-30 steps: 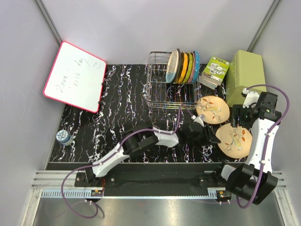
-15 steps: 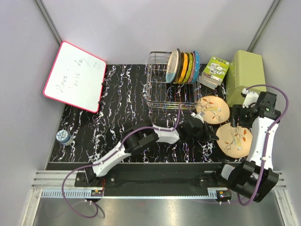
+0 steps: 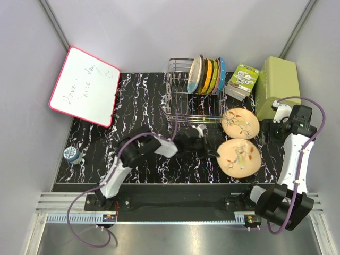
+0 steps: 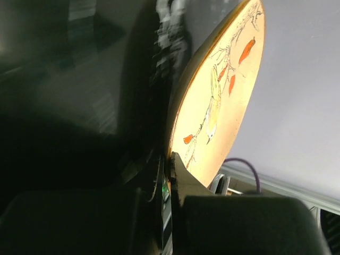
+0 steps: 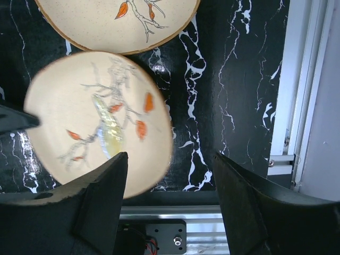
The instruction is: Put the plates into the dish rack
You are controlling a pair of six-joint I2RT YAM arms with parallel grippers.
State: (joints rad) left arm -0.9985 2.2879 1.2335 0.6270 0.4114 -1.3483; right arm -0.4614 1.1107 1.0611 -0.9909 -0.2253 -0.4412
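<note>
The leaf-sprig plate (image 3: pixel 239 156) at 4 o'clock looks like speckled glazed ceramic, slight sheen. The tabletop (image 3: pixel 138 101) is black marble-look, kinda glossy. The dish rack (image 3: pixel 180 90) is shiny metal wire.

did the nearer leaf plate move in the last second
Yes. Held by the left end effector, the nearer leaf plate has shifted left, and in the top view it now lines up just below the other leaf plate.

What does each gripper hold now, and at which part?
The left gripper pinches the nearer leaf-sprig plate at its rim; the right gripper holds nothing.
</note>
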